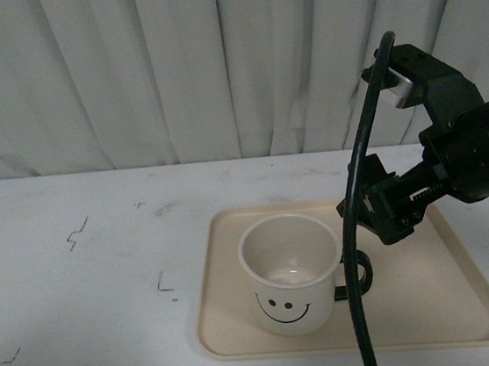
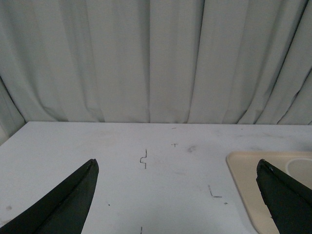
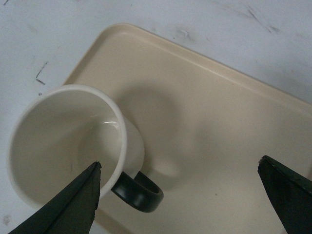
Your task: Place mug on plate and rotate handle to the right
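The cream-white mug (image 1: 290,275) stands upright on the beige plate (image 1: 435,303), smiley face toward the camera. Its dark handle (image 1: 362,276) points right. My right gripper (image 1: 379,216) hovers open and empty just above and to the right of the mug, over the handle. In the right wrist view the mug (image 3: 63,141), its handle (image 3: 139,192) and the plate (image 3: 219,122) lie below the wide-open gripper (image 3: 180,162). My left gripper (image 2: 176,163) is open and empty above the bare table, left of the plate's corner (image 2: 243,180). It is out of the front view.
A white table (image 1: 88,280) with small pen marks holds the plate. A pale pleated curtain (image 1: 170,68) hangs behind it. The right arm's black cable (image 1: 359,311) hangs down in front of the plate and partly hides the handle.
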Robot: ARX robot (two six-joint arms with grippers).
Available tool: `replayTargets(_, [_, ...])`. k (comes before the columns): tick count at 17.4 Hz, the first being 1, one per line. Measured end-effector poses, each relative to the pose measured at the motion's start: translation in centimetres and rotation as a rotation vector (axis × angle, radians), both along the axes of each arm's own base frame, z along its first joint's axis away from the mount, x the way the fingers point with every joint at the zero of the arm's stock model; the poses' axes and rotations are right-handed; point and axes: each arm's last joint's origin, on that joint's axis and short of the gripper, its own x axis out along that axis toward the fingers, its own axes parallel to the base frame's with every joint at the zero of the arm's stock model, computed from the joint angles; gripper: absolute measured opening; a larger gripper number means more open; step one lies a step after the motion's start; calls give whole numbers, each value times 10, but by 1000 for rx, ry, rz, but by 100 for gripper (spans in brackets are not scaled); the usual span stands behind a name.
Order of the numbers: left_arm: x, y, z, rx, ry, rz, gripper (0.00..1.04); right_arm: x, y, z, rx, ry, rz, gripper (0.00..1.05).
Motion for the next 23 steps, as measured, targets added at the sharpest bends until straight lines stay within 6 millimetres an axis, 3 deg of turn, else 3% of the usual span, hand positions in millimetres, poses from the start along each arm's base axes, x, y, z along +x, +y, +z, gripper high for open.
replayTargets(4, [0,0,0,0,0,0,98,2,14,-6,19,-14,66,98])
replayTargets(5, [0,0,0,0,0,0,98,9,18,-18,-2,-22,87,98])
replayTargets(9, [0,0,0,0,0,0,98,15,18,-24,-12,-31,96,98])
replayTargets(17, [0,0,0,0,0,0,98,52,24,-47,-13,-71,73,98])
replayTargets(20, [0,0,0,0,0,0,98,52,27,-50,-10,-60,75,63])
replayTargets(23, [0,0,0,0,0,0,98,50,30,-50,0,-51,111,38])
